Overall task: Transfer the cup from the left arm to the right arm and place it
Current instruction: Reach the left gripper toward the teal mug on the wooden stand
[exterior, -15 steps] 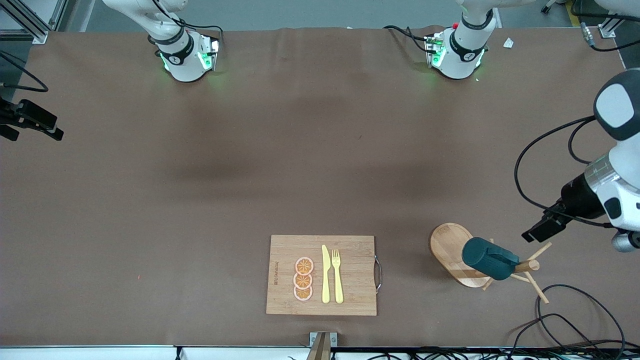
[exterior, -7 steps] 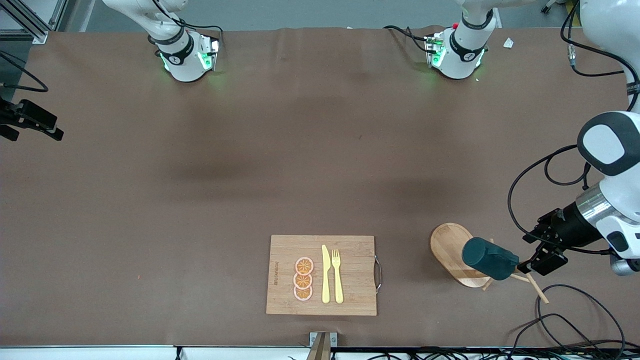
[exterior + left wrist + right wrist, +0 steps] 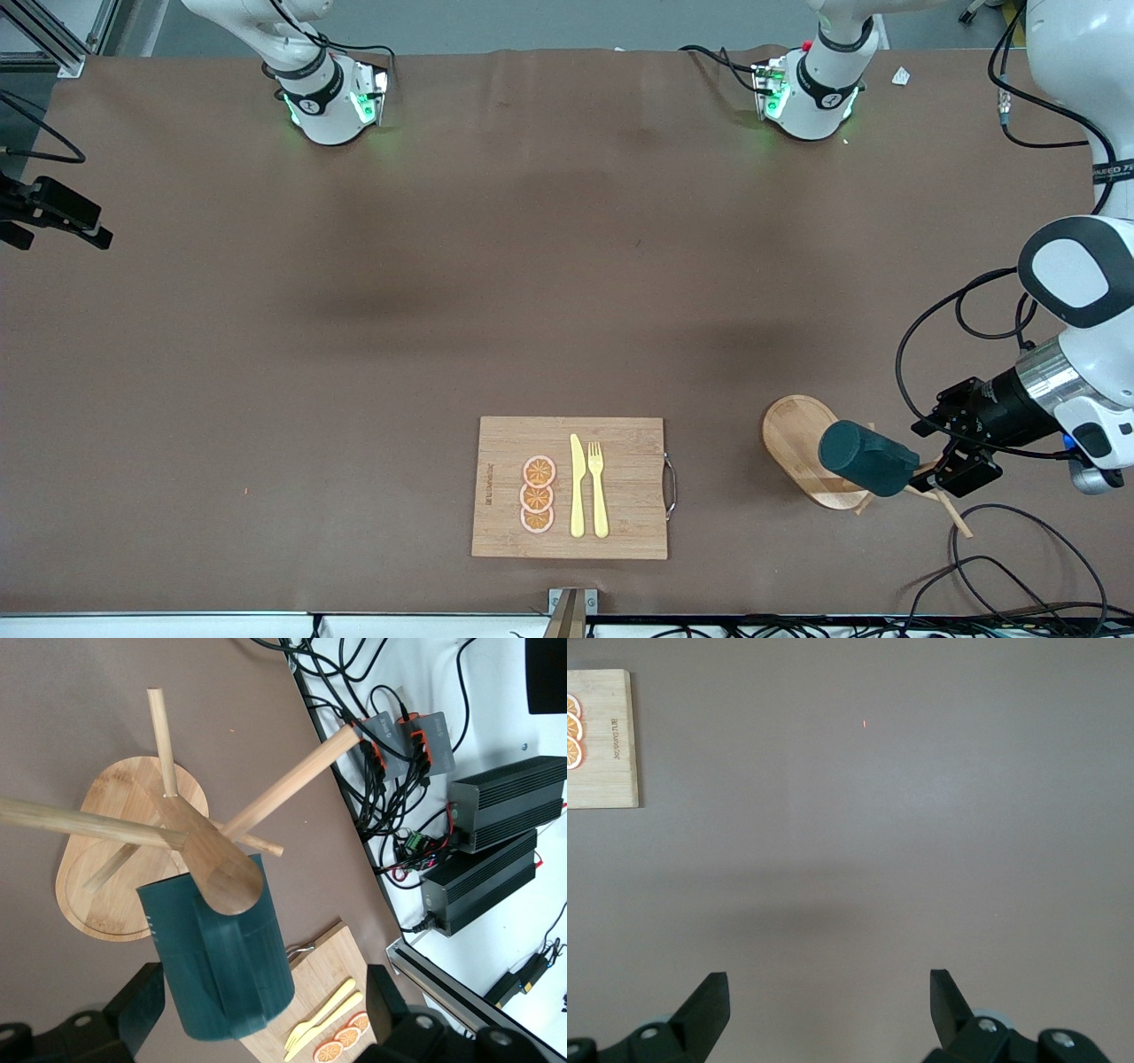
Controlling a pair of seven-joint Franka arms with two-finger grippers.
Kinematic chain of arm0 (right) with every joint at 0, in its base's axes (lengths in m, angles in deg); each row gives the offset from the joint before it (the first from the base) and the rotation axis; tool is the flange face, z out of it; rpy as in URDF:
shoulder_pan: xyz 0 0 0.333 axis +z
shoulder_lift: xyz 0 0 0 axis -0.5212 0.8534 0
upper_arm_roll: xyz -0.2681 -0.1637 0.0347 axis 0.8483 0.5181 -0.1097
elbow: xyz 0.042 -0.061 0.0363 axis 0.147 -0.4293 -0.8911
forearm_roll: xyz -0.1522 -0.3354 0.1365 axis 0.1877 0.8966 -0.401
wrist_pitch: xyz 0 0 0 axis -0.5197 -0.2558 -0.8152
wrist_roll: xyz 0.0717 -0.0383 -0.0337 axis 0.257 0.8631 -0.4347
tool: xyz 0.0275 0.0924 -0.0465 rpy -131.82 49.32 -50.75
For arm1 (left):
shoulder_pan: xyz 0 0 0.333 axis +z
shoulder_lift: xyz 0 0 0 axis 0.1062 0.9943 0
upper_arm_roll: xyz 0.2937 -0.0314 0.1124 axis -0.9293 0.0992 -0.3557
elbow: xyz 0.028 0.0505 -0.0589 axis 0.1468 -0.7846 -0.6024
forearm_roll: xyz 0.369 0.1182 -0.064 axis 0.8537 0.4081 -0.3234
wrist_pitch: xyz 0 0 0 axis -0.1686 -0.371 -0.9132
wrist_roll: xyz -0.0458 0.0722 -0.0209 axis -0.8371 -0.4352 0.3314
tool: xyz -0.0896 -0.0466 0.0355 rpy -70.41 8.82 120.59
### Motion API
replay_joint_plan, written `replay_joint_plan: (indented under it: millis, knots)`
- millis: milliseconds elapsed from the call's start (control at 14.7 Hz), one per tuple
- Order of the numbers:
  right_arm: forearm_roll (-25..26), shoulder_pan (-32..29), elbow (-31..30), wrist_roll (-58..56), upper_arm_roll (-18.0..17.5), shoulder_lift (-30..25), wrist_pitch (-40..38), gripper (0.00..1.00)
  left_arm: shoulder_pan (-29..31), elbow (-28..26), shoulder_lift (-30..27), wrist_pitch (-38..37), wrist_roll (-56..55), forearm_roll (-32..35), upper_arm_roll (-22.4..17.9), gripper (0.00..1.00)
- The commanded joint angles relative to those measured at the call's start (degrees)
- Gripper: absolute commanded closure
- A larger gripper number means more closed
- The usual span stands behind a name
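Left end effector (image 3: 941,471) has dropped beside the glossy teal cup (image 3: 866,458) on its wooden peg rack (image 3: 802,447), jaws wide; right end effector (image 3: 829,1001) waits, wide.

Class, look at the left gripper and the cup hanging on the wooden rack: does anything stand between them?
Nothing visible does. The left gripper is open beside the cup, its fingers flanking the cup's end. The rack peg runs through the cup's handle, so the cup must slide off it. The right gripper waits, open.
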Motion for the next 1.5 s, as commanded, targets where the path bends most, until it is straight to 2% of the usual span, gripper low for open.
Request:
replay_joint_plan:
  millis: [0,1429]
  knots:
    - [-0.03,-0.94,-1.51,-0.47,-0.57,-0.71,0.44,0.00,-0.11,1.33,1.50,-0.27,-0.54,-1.49,-0.03,0.00]
    - [-0.03,-1.29,-1.25,-0.64,-0.39,-0.72,0.88,0.00,-0.46,0.89,5.10,-0.97,-0.45,-5.54,0.50,0.00]
